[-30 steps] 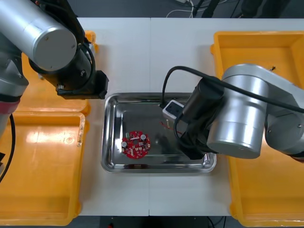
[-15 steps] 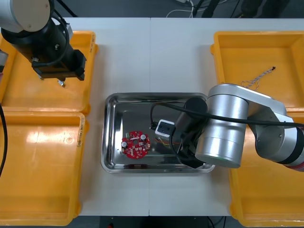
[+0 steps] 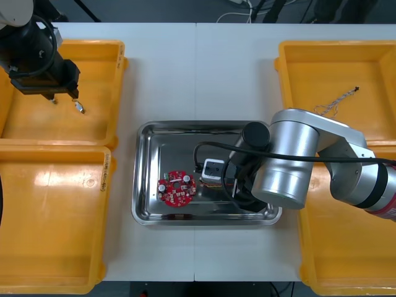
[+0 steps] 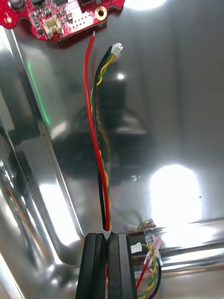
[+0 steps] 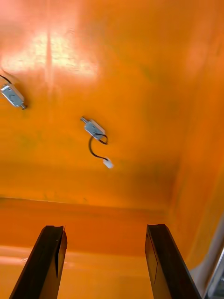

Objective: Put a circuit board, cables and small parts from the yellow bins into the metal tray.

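Now our right gripper point(image 4: 107, 240) sits low in the tray point(image 3: 143, 185), fingers pinched on the red and yellow cable point(image 4: 99, 154), whose free end lies just short of the board point(image 4: 60, 16). We judge it best to open gently and lift straight up, so no wire snags. A tray wall is close behind the fingers, and the floor ahead is open. Our left gripper point(image 5: 105, 231), fingers apart, hangs over a part point(image 5: 94, 128) in the far left bin point(image 5: 140, 56), with room around it.
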